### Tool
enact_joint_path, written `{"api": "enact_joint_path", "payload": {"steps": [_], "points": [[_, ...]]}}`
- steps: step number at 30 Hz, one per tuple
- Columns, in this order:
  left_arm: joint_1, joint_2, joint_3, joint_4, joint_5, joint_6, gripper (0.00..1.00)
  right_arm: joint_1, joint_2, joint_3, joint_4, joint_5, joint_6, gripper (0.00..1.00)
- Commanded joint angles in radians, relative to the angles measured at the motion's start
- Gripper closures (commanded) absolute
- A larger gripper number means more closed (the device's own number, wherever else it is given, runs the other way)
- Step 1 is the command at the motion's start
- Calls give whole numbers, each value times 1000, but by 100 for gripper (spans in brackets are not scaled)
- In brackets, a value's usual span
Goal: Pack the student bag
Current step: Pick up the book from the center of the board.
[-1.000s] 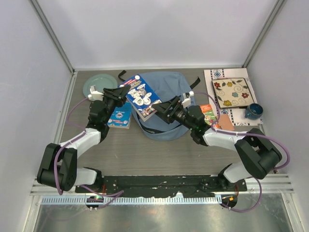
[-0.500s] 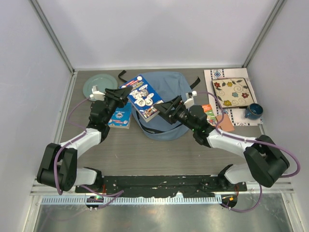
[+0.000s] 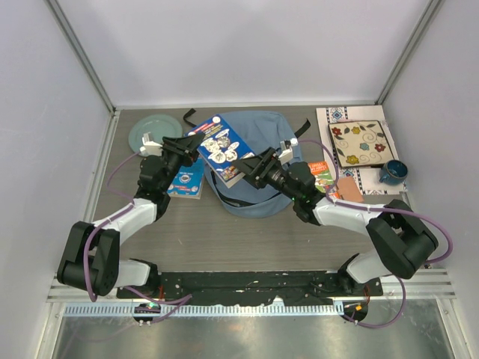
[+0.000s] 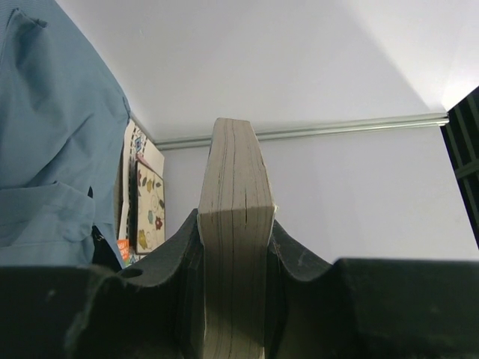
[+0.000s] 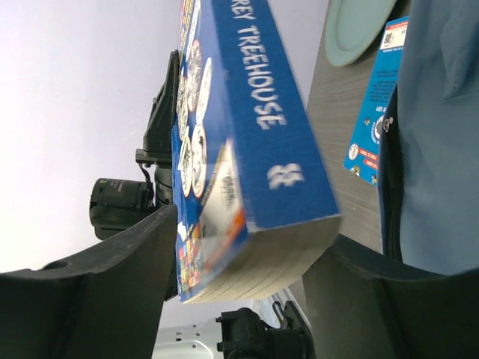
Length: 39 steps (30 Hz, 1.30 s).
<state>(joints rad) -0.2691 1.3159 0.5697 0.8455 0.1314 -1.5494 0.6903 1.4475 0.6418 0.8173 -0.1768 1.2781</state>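
Note:
The student bag (image 3: 266, 131), a soft light-blue backpack, lies at the back middle of the table and shows in the left wrist view (image 4: 52, 134) and the right wrist view (image 5: 441, 149). A thick blue book (image 3: 223, 148) hangs tilted over the bag's left side. My left gripper (image 3: 188, 143) is shut on its left end, and the page edges (image 4: 233, 224) are pinched between the fingers. My right gripper (image 3: 258, 166) is open around the book's lower right corner (image 5: 254, 149), with a gap on the cover side.
A thin blue booklet (image 3: 185, 182) lies on the table left of the bag, with a pale green plate (image 3: 153, 133) behind it. At the right stand a flowered tile (image 3: 358, 142) on a patterned mat, a blue mug (image 3: 392, 172) and an orange book (image 3: 323, 176).
My right gripper has drawn back and then come in again toward the book's corner. The left gripper and the book have barely moved.

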Motion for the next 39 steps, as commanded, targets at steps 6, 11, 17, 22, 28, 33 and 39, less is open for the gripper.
{"api": "enact_joint_path", "payload": {"steps": [6, 11, 17, 22, 28, 33, 39], "points": [[-4, -18, 32, 136, -4, -14, 100, 28, -1, 47, 154, 17, 29, 41], [-15, -23, 25, 115, -15, 20, 100, 57, 2, 61, 154, 66, 36, 35], [-30, -64, 1, 49, -79, 51, 100, 98, -12, 71, 141, 151, 18, 46], [-32, -119, -2, -31, -98, 95, 100, 103, -30, 61, 122, 206, 1, 60], [-32, -107, 18, -80, -49, 127, 80, 98, -55, 64, 95, 223, -48, 95], [-32, -113, 117, -372, 34, 319, 22, 58, -217, 39, -140, 335, -141, 99], [-41, -110, 284, -743, 134, 772, 14, -11, -470, 49, -611, 609, -279, 99]]}}
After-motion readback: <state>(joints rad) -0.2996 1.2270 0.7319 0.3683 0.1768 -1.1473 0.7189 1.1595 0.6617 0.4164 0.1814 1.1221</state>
